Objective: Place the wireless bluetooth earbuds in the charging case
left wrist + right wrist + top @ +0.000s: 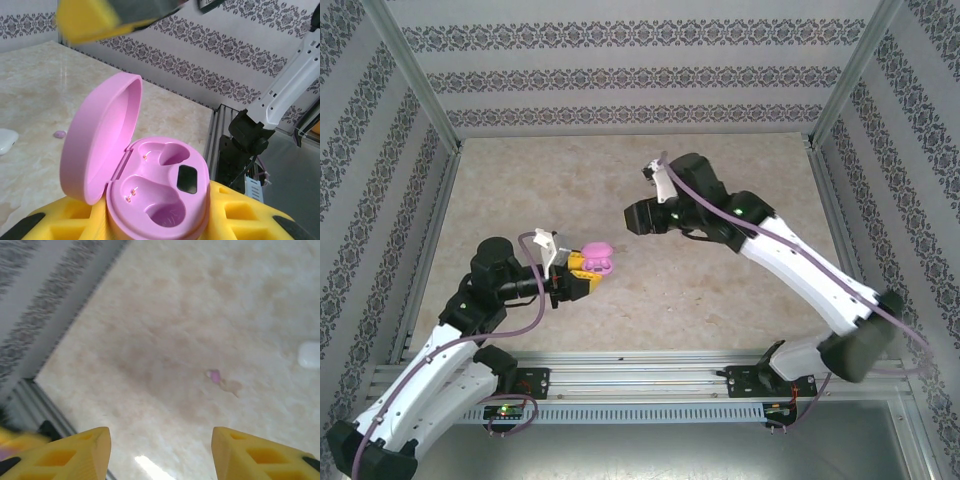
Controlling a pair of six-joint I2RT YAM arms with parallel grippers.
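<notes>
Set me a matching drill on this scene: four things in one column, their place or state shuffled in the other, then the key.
Column one
1. pink charging case
2. right gripper
3. small pink piece
4. sockets in the case

Column two
A. lying on the table
B. both vacant
C. held by the left gripper, lid up
D. open, nothing between its fingers

Pairs: 1-C, 2-D, 3-A, 4-B
</notes>
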